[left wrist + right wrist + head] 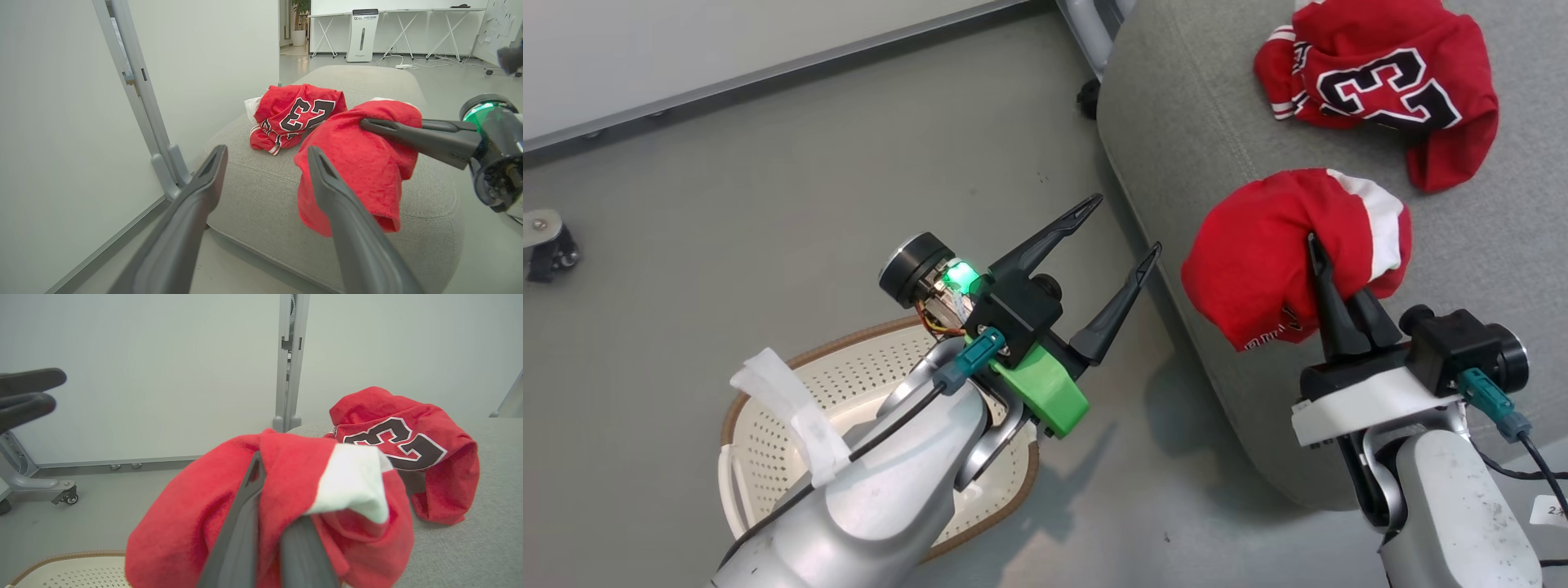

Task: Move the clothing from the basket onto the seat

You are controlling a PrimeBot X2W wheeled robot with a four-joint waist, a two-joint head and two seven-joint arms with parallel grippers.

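The red jersey with the number 23 (pixel 1380 82) lies crumpled on the grey seat (pixel 1176 122), toward its far side. My right gripper (pixel 1313 245) is shut on the red garment with the white stripe (pixel 1258 261), which bunches around the fingers at the seat's near edge. In the right wrist view this garment (pixel 184 522) wraps the gripper (pixel 269 490), with the jersey (pixel 408 437) behind. My left gripper (pixel 1127 223) hangs open and holds nothing, above the floor between the cream basket (pixel 768 433) and the seat. The left arm covers much of the basket.
A white partition wall with a grey metal post (pixel 139 102) stands behind the seat (pixel 253 196). A wheeled foot with a caster (pixel 547 245) sits on the grey floor at far left. Folding tables and a white appliance (pixel 361 34) stand far off.
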